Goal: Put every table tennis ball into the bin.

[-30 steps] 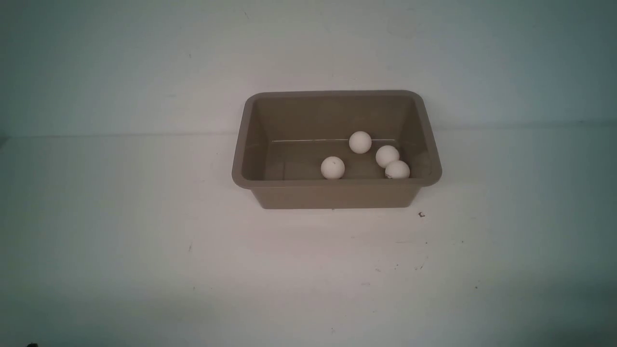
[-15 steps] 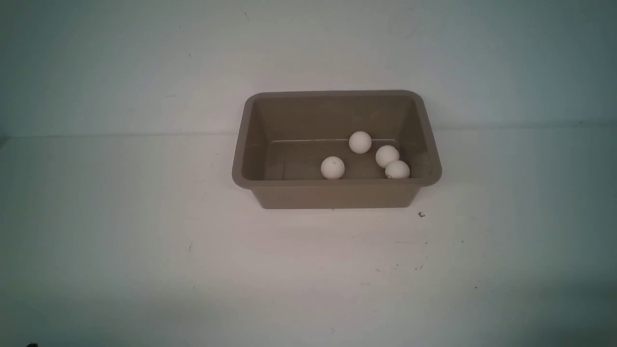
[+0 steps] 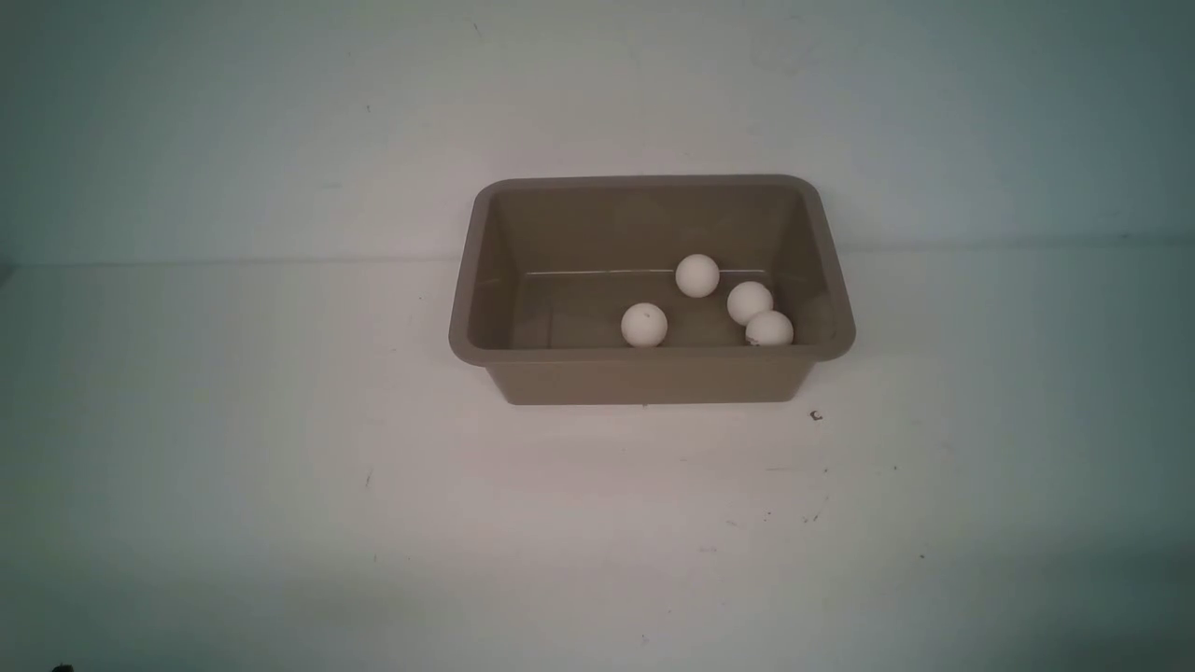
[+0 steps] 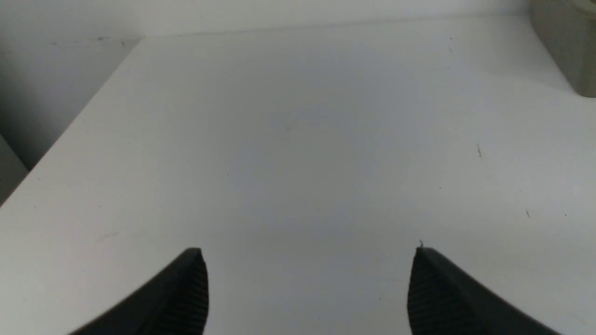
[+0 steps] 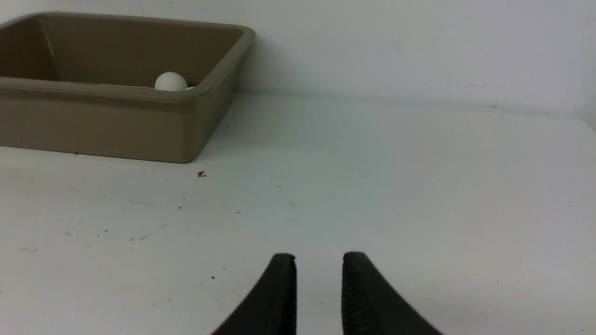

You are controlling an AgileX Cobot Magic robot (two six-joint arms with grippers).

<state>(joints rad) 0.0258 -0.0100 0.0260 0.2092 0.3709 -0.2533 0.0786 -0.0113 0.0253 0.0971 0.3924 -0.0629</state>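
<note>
Bin (image 3: 653,378) sits just above frame centre in your front view, holding all four table tennis balls (image 3: 644,324) (image 3: 697,275) (image 3: 750,301) (image 3: 769,329) — the two rightmost touching. Your left gripper (image 4: 309,253) gapes wide, empty; your right gripper (image 5: 319,258) shows a narrow gap — nothing held.

Bin (image 3: 651,378) on the table (image 3: 280,485) against the wall, four balls (image 3: 644,324) inside, toward its right
</note>
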